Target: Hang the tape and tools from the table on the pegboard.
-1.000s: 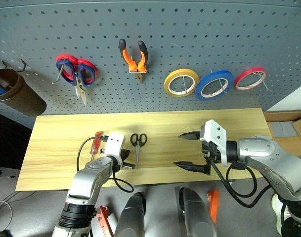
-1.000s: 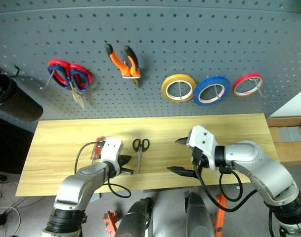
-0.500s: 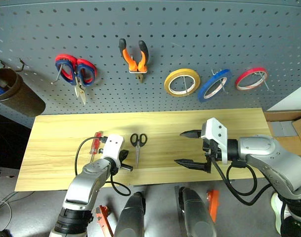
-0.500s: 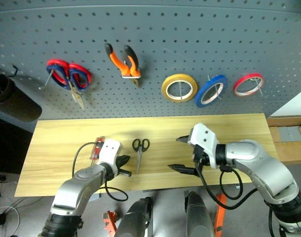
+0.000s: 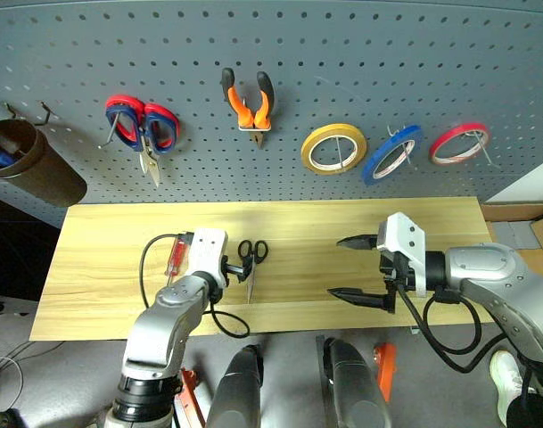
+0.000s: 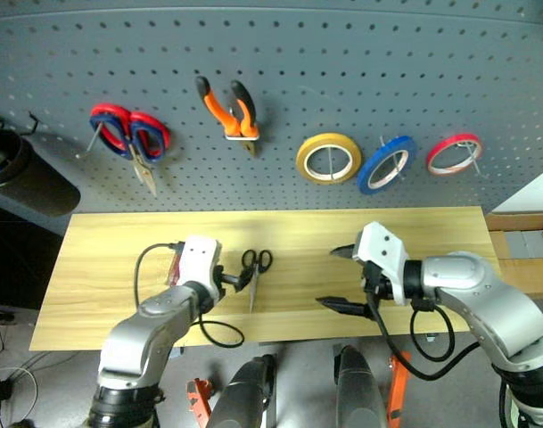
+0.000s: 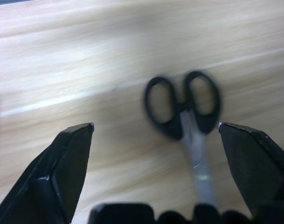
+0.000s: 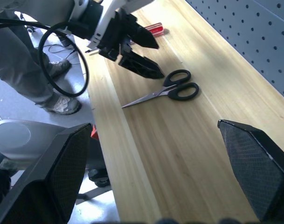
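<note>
Pegboard (image 5: 360,62): dark grey, hung from left to right with red-and-blue-handled scissors (image 5: 144,129), orange-and-black pliers (image 5: 250,105), a yellow tape roll (image 5: 333,148), the blue tape roll (image 5: 391,153) and a thin red roll (image 5: 459,143).

Table (image 5: 342,223): light wooden planks, bearing two loose tools. Small black-handled scissors (image 5: 250,260) lie flat left of centre, loops toward the pegboard. The red-handled screwdriver (image 5: 174,258) lies just left of the left wrist.

Left gripper (image 5: 237,272): fingers spread wide, empty, right beside the black scissors; the wrist view frames the loops between both fingers.

Right gripper (image 5: 356,267): fingers spread wide, empty, above the table's right half.

Dark brown cylindrical holder (image 5: 35,165): hooked at the pegboard's far left.
</note>
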Controlling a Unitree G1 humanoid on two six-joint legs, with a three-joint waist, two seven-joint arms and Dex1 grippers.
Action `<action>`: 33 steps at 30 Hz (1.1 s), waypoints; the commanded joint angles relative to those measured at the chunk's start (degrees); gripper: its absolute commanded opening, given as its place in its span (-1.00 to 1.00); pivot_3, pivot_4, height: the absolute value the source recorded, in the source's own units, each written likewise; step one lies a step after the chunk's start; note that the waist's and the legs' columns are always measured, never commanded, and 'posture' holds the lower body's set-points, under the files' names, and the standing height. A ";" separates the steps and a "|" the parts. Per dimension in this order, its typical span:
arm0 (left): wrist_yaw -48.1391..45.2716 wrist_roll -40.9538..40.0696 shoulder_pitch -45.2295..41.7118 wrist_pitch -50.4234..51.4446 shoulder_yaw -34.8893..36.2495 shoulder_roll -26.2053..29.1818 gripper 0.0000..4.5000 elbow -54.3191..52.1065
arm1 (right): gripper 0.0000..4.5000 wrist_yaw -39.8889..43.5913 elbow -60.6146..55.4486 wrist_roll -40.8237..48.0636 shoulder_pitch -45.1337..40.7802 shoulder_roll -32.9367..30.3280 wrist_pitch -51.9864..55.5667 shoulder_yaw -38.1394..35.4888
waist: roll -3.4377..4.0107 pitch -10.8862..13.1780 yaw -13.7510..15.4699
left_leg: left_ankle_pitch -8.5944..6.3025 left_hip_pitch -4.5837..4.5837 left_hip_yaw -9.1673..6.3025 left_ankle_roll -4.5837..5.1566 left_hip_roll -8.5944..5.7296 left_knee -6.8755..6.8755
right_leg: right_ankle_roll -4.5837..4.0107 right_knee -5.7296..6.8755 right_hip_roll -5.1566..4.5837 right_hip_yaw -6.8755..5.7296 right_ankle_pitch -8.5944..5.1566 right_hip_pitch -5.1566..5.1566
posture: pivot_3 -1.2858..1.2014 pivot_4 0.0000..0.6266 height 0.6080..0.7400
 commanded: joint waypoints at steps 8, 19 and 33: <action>3.77 -0.12 -1.91 12.03 1.04 -7.03 0.96 3.95 | 1.00 0.86 -1.37 -0.06 0.15 -0.10 -1.99 -0.75 | -0.07 0.09 0.16 | -0.02 0.00 0.00 0.04 0.00 0.02 | 0.00 -0.01 0.00 -0.01 0.00 0.01 | -0.03 0.27 1.00; 4.21 0.34 -4.45 11.07 1.63 -7.62 0.80 9.48 | 1.00 0.59 -1.69 0.43 0.32 0.77 -1.48 -0.44 | -0.04 0.07 0.43 | -0.02 0.21 -0.03 0.04 -0.01 0.04 | 0.03 -0.01 0.00 -0.02 0.01 0.27 | -0.04 0.26 1.00; 1.99 -0.02 -3.92 8.77 2.52 -6.23 -0.98 14.11 | 1.00 0.73 -1.47 0.25 0.26 0.97 -1.72 -0.52 | 0.01 0.04 0.59 | -0.02 0.42 -0.05 0.04 -0.04 0.04 | 0.07 -0.04 -0.04 -0.03 0.04 0.49 | -0.05 0.25 1.00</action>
